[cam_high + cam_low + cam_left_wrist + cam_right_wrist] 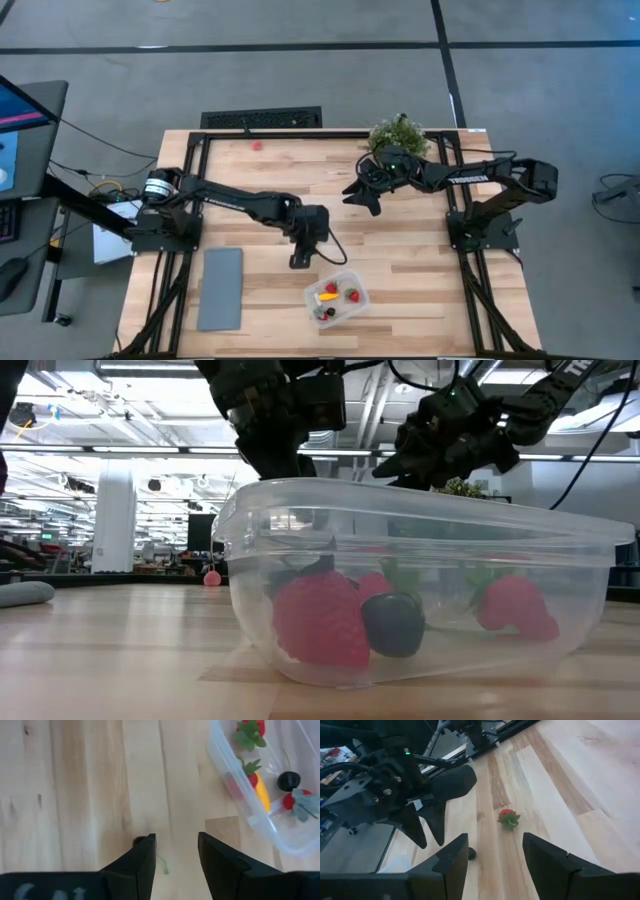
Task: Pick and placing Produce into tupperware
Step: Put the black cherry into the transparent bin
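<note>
From above, we see the tupperware (337, 298) at the lower middle, several produce pieces inside. The left gripper (301, 258) hangs just above-left of it, jaws apart and empty; the right gripper (362, 192) waits near the plant (398, 133), also parted.

At table level, red strawberries (320, 622) and a black berry (393, 624) lie in the clear box.

The right wrist view shows one strawberry (508, 818) lying loose. We think it may roll if nudged.

Clear glossy plastic tupperware (420, 530) on smooth pale wood table (420, 280).
</note>
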Tool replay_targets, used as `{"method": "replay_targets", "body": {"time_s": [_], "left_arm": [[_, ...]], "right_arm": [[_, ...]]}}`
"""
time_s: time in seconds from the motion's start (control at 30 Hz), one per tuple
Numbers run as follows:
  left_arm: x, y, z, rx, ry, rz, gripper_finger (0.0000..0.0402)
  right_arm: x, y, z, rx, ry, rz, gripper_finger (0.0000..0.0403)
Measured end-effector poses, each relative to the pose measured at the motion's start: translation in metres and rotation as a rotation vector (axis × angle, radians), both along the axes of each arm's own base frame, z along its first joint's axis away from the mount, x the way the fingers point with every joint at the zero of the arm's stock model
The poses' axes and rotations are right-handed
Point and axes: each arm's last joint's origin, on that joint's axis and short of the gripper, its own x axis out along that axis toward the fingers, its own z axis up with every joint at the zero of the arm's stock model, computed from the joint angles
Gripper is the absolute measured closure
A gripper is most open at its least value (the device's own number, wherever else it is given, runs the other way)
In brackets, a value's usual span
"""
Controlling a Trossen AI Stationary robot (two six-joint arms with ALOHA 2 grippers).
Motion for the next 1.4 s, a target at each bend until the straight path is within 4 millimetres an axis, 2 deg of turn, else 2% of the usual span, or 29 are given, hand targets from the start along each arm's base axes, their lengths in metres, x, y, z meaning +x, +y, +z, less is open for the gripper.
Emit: {"method": "replay_targets", "body": {"time_s": [0.3, 0.63, 0.8, 0.93, 1.07, 1.4], "left_arm": [[-0.002, 0.023, -0.002, 0.047, 0.035, 0.051, 0.0261], [-0.004, 0.039, -0.003, 0.064, 0.064, 0.092, 0.0201], [-0.007, 0.039, -0.007, 0.076, 0.087, 0.090, 0.0198], [-0.010, 0.038, -0.018, 0.063, 0.089, 0.121, 0.0198], [-0.009, 0.029, -0.026, 0.077, 0.052, 0.127, 0.0198], [-0.009, 0.011, -0.027, 0.092, 0.024, 0.113, 0.0198]], "right_arm": [[-0.004, -0.012, 0.000, 0.000, -0.001, -0.046, 0.0191], [-0.007, -0.019, 0.000, -0.023, -0.005, -0.064, 0.0191], [-0.007, -0.019, 0.000, -0.023, -0.005, -0.064, 0.0191], [-0.007, -0.018, 0.000, -0.023, -0.005, -0.061, 0.0191], [-0.007, -0.018, 0.000, -0.023, -0.005, -0.061, 0.0191], [-0.007, -0.018, 0.000, -0.023, -0.005, -0.061, 0.0191]]}}
